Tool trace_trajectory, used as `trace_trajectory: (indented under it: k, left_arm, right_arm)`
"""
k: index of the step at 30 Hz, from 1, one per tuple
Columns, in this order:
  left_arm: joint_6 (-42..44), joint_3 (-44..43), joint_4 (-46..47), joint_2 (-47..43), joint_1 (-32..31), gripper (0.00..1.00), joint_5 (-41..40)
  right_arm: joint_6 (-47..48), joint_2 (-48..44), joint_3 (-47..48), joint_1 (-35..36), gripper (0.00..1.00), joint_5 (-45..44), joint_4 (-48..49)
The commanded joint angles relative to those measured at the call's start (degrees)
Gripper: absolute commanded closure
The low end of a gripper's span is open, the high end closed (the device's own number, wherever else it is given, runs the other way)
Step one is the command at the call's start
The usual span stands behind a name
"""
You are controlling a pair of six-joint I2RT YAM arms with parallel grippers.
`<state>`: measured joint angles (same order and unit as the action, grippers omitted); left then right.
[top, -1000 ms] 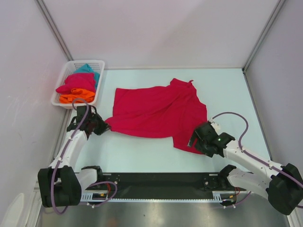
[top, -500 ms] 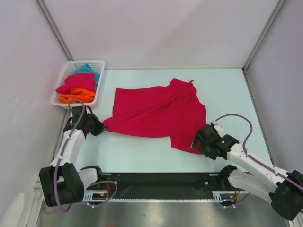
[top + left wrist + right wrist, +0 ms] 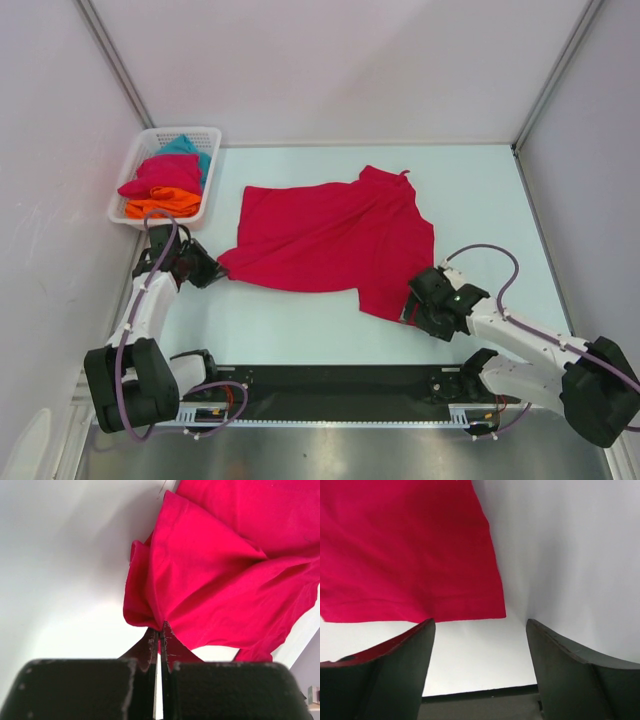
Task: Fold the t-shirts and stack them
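The crimson-pink cloth t-shirt [image 3: 330, 240] lies wrinkled in the middle of the pale counter [image 3: 480, 190]. The left pincer [image 3: 214, 269] is closed tight on its left corner, probably to pull it flat. The right pincer [image 3: 411, 305] stands wide open and empty just beside the near right hem corner, it seems ready to take it.

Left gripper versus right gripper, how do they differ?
The left gripper is shut, pinching a corner of the crimson cloth t-shirt; the right gripper is open, holding nothing. The left is at the shirt's left side, the right by its near right corner. Both are black.
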<state>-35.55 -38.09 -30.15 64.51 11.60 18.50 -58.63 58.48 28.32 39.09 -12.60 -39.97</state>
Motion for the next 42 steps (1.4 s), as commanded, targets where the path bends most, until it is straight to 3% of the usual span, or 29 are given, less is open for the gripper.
trace_trajectory:
  k: [1,7,10,13,14,20,31,42]
  left_arm:
    - [1.62,-2.78,1.32,0.00,0.97,1.00,2.15]
    - [2.15,-2.17,1.32,0.00,1.15,1.00,2.77]
    - [2.50,-1.56,1.59,0.26,1.15,1.00,2.86]
    - [2.68,-0.77,2.29,0.61,1.24,1.00,3.29]
    - [2.68,-0.59,2.46,0.70,1.41,1.00,3.56]
    - [2.68,-0.15,2.29,-0.34,1.59,1.00,5.05]
    - [4.17,-2.96,-5.17,-7.73,1.59,1.00,7.16]
    - [3.91,-10.24,-14.31,-15.11,1.59,1.00,12.78]
  right_arm:
    - [-0.96,2.16,-0.63,0.99,0.24,0.21,6.02]
    - [0.62,6.29,-0.54,1.25,0.37,1.88,10.51]
    - [1.50,7.26,-0.54,1.60,0.59,3.11,12.53]
    - [1.42,6.57,-0.45,2.21,0.95,3.64,12.63]
    - [1.24,6.13,-0.19,2.39,1.00,3.20,12.20]
    - [-0.78,-2.20,2.26,4.67,1.00,-0.49,4.56]
    - [-5.17,-19.70,11.58,7.05,1.00,-8.58,-19.00]
    - [-6.14,-21.48,22.22,8.11,1.00,-15.87,-28.15]
